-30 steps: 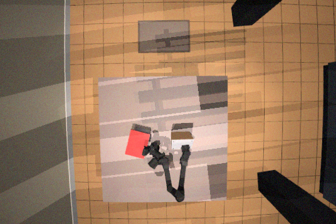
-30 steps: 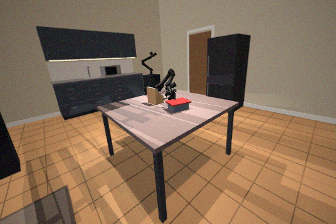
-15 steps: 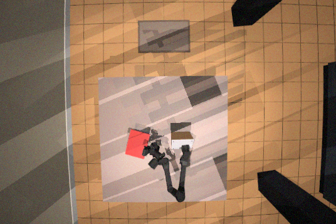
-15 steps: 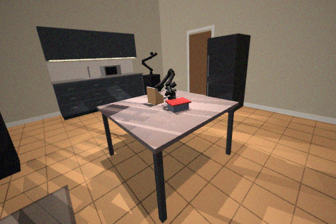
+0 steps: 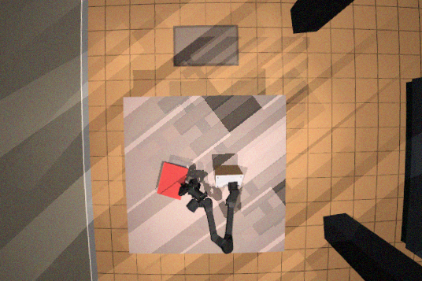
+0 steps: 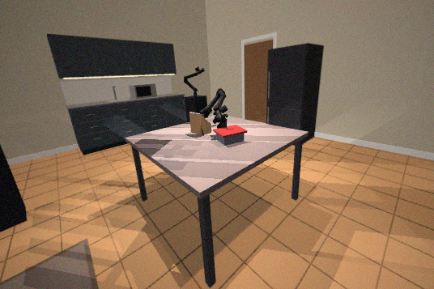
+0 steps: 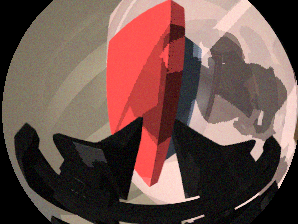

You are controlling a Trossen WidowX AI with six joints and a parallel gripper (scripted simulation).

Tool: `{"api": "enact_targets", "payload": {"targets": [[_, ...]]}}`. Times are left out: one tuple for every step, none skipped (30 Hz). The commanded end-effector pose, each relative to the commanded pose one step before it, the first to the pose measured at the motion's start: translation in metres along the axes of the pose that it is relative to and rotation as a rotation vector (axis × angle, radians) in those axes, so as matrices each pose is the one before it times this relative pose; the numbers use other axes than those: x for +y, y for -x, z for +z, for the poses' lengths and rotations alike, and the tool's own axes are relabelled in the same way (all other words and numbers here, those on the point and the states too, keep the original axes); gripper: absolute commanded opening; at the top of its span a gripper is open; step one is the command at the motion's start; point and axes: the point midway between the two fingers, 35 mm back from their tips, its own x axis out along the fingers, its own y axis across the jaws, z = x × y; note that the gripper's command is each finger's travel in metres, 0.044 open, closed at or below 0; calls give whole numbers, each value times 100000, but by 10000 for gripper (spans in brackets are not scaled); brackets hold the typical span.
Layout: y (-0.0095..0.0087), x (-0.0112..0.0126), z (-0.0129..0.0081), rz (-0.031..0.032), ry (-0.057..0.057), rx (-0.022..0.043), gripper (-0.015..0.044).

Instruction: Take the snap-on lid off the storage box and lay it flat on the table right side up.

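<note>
The red snap-on lid sits over the dark blue-grey storage box on the left middle of the table. A corner of the box shows past the lid's far edge in the overhead view. My gripper is shut on the lid's near edge, with one finger on each face in the wrist view. The lid looks slightly tilted, and I cannot tell whether it is clear of the box.
A white-walled, brown-topped block stands on the table right of the box, close to my arm's base link. Kitchen counters, a dark fridge and a second arm stand beyond the table.
</note>
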Motion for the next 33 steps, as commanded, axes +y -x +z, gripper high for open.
{"api": "enact_targets", "payload": {"targets": [[93, 127, 2, 13, 448, 213, 0], [14, 15, 2, 0, 1, 0, 0], [14, 15, 2, 0, 1, 0, 0], [14, 15, 1, 0, 1, 0, 0], [13, 15, 1, 0, 1, 0, 0], [13, 15, 1, 0, 1, 0, 0], [13, 15, 1, 0, 1, 0, 0], [13, 15, 1, 0, 1, 0, 0], [13, 15, 1, 0, 1, 0, 0], [13, 15, 1, 0, 1, 0, 0], [13, 15, 0, 0, 1, 0, 0], [12, 16, 0, 0, 1, 0, 0], [10, 18, 2, 1, 1, 0, 0], [10, 18, 3, 1, 1, 0, 0], [10, 18, 3, 1, 1, 0, 0], [10, 18, 2, 1, 1, 0, 0], [11, 18, 2, 0, 1, 0, 0], [11, 17, 1, 0, 1, 0, 0], [11, 17, 1, 0, 1, 0, 0], [11, 17, 1, 0, 1, 0, 0], [11, 17, 1, 0, 1, 0, 0], [11, 17, 1, 0, 1, 0, 0], [11, 17, 0, 0, 1, 0, 0], [12, 17, 0, 0, 1, 0, 0], [12, 17, 0, 0, 1, 0, 0], [12, 17, 0, 0, 1, 0, 0], [-52, -51, -5, 98, -465, -164, 0], [0, 0, 0, 0, 0, 0, 0], [-13, 10, 0, 0, 0, 0, 0], [0, 0, 0, 0, 0, 0, 0], [-12, 10, 0, 1, 0, 0, 0], [0, 0, 0, 0, 0, 0, 0], [-12, 10, 0, 1, 0, 0, 0]]}}
